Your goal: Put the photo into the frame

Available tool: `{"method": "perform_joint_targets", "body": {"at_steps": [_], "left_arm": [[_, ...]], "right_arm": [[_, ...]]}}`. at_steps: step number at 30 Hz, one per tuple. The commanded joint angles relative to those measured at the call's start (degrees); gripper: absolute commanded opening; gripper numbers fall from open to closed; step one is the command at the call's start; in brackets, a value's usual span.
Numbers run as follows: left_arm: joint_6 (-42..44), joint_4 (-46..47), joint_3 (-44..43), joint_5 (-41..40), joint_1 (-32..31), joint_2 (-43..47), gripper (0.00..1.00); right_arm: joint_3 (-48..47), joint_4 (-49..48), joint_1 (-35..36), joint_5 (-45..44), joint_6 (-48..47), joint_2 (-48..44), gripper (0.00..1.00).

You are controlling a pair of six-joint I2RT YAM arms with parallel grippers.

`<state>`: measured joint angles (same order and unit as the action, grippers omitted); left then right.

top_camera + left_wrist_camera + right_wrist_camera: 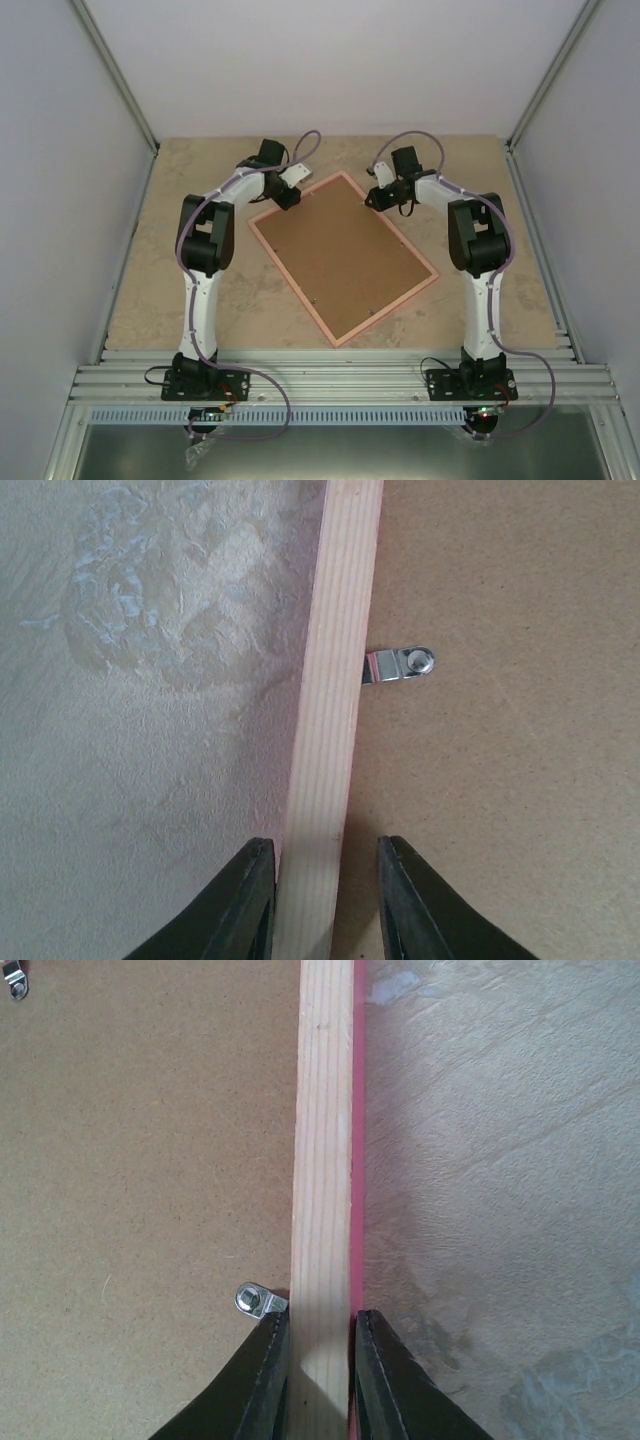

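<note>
1. The frame (292, 285) is lying flat and face down near the middle of the table (250, 320), its pale bare-wood back showing, with a brown backing board (345, 260) filling the opening.
2. Its long axis is running diagonally, from the far left toward the near right. One corner is pointing at the back wall and the opposite corner at the arm bases.
3. The left gripper (289, 196) is hovering over the short far-left side, near the middle of that side.
4. In the left wrist view, the left gripper (325, 855) is straddling the wooden edge of the frame (325, 730). The jaws are spread wider than the wood, and a clear gap is showing on the board side, so nothing is being squeezed.
5. A small metal turn clip (400, 665) is sitting just ahead of those fingers, lying across from the board to the wood.
6. The right gripper (374, 200) is working at the long far-right side, near the far corner.
7. In the right wrist view, the right gripper (320, 1320) is straddling the edge of the frame (322, 1160), its fingers close beside the wood but not yet squeezing. A strip of bright pink is showing along the outer edge.
8. Another turn clip (255, 1300) is resting on the board, just beside the inner finger.
</note>
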<state>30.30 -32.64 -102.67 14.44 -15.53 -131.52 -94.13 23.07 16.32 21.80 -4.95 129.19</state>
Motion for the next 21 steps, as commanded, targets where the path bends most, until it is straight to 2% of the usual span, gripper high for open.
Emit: {"method": "perform_joint_targets", "body": {"at_steps": [1,5,10,16,19,21], "left_arm": [[1.15,-2.08,1.68,0.00,-1.26,-3.10,0.30],[1.28,-2.06,1.51,-0.03,-1.26,-3.21,0.30],[1.40,-2.25,1.51,0.14,-1.30,-3.39,0.30],[1.44,-2.21,1.54,0.11,-1.35,-3.39,0.29],[1.52,-2.25,1.41,0.19,-1.43,-3.48,0.29],[1.65,-2.23,1.42,0.16,-1.48,-3.58,0.29]], "right_arm": [[0.70,1.55,1.53,-2.75,0.46,4.46,0.17],[0.46,1.74,1.53,-3.04,0.84,4.89,0.14],[0.15,1.90,1.94,-2.78,1.63,5.45,0.23],[-0.24,1.90,2.49,-3.12,2.22,6.03,0.24],[-0.37,1.90,2.58,-3.28,2.54,6.27,0.21],[-0.55,2.08,2.58,-3.38,2.69,6.51,0.15]]}}
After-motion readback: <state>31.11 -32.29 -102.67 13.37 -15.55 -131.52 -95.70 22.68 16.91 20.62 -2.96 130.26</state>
